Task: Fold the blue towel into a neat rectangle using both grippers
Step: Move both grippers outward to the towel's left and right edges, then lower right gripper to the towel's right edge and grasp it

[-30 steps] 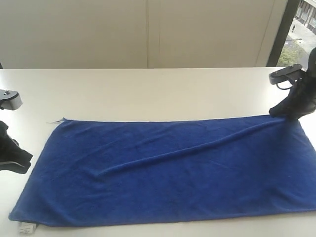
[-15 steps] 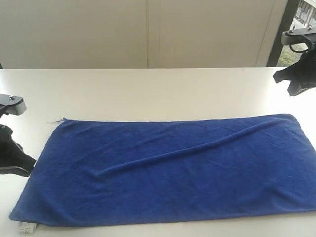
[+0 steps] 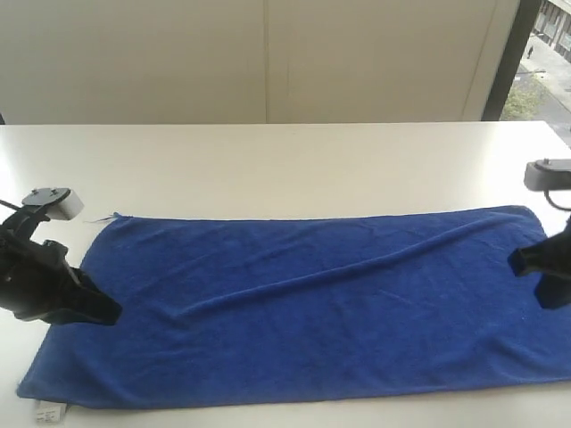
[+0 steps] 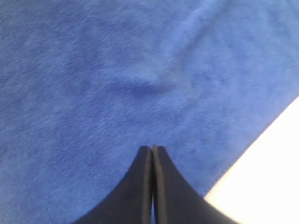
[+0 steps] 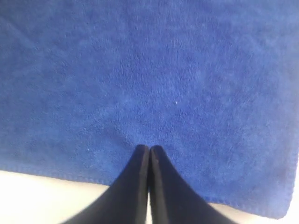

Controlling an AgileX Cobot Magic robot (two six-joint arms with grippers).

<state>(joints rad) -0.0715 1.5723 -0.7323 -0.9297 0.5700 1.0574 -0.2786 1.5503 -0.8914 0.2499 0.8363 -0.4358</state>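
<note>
The blue towel lies spread out flat on the white table, with a long raised wrinkle running diagonally across it. A small white tag pokes out at its near left corner. My left gripper is shut and empty, low over the towel's left edge. The left wrist view shows its jaws pressed together above blue cloth. My right gripper is shut and empty at the towel's right edge. In the right wrist view its tips sit just inside the hemmed edge of the cloth.
A pale wall runs behind the table, and a window shows at the far right. The towel's near edge lies close to the bottom of the exterior view. Bare table stretches beyond the towel's far edge.
The left gripper moved right onto the towel's left edge. The right gripper left the far right corner, rose, then came down nearer at the right edge. The towel stayed flat.
</note>
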